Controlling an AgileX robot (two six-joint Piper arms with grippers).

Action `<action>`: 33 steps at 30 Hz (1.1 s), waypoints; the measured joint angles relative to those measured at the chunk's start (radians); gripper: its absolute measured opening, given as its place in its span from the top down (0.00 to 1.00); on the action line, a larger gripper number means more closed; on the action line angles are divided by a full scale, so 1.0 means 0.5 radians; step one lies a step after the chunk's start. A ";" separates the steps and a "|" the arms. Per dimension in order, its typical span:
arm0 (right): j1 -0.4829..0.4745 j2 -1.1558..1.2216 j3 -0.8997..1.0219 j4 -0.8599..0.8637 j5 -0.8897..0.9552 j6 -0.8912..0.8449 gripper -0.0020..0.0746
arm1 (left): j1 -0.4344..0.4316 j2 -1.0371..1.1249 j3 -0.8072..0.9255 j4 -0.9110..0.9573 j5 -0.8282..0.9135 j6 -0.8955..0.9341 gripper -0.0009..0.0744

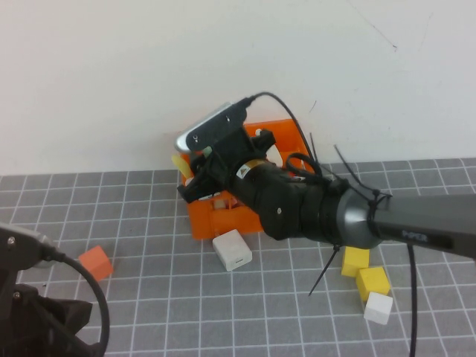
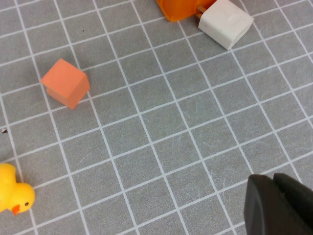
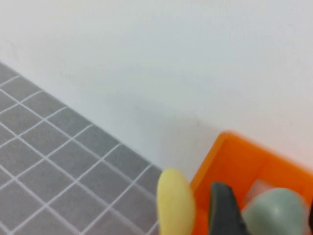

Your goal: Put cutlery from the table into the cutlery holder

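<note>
Grey gridded table (image 1: 149, 223) carries the orange cutlery holder (image 1: 282, 134) against the white wall. Over it we see the right gripper (image 1: 195, 182), jaws parted, the mint-green spoon (image 3: 276, 208) between them inside the holder. Our left gripper (image 2: 279, 205) is raised near the table's front, jaws clenched, empty.

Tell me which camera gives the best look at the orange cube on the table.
The left wrist view: the orange cube sits whole and unobstructed on the grid table. The high view shows it smaller, near the parked left arm. The right wrist view misses it, showing only the orange crate.
</note>
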 joint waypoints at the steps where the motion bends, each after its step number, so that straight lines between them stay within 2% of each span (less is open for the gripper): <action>1: 0.000 -0.026 0.000 0.000 0.000 -0.063 0.51 | 0.000 0.000 0.000 0.000 0.000 0.000 0.99; 3: 0.000 -0.093 0.000 0.000 0.010 -0.188 0.54 | 0.000 0.000 0.000 0.000 0.000 0.000 0.99; 6: 0.000 -0.286 0.000 0.000 0.139 -0.321 0.64 | 0.000 -0.009 0.000 -0.004 0.000 0.000 0.99; 11: 0.000 -0.664 0.000 0.000 0.696 -0.446 0.89 | 0.000 -0.153 0.003 0.018 0.000 0.000 0.99; 13: 0.000 -0.782 0.000 -0.005 0.928 -0.510 0.94 | 0.000 -0.248 0.003 0.070 0.000 0.000 0.99; 19: 0.000 -1.095 0.021 -0.050 1.638 -0.687 0.97 | 0.000 -0.582 0.019 0.212 -0.017 -0.004 0.99; 21: 0.000 -1.222 0.093 -0.079 1.773 -0.692 0.97 | 0.000 -0.706 0.067 0.244 -0.046 -0.036 0.99; 25: 0.000 -1.494 0.335 -0.277 1.826 -0.563 0.97 | 0.000 -0.965 0.198 0.276 -0.131 -0.118 0.99; 30: 0.000 -1.932 0.767 -0.653 1.834 -0.199 0.97 | 0.000 -1.314 0.310 0.345 -0.170 -0.153 0.99; 33: 0.000 -2.158 1.000 -0.729 1.834 -0.128 0.97 | 0.000 -1.466 0.387 0.386 -0.217 -0.153 0.99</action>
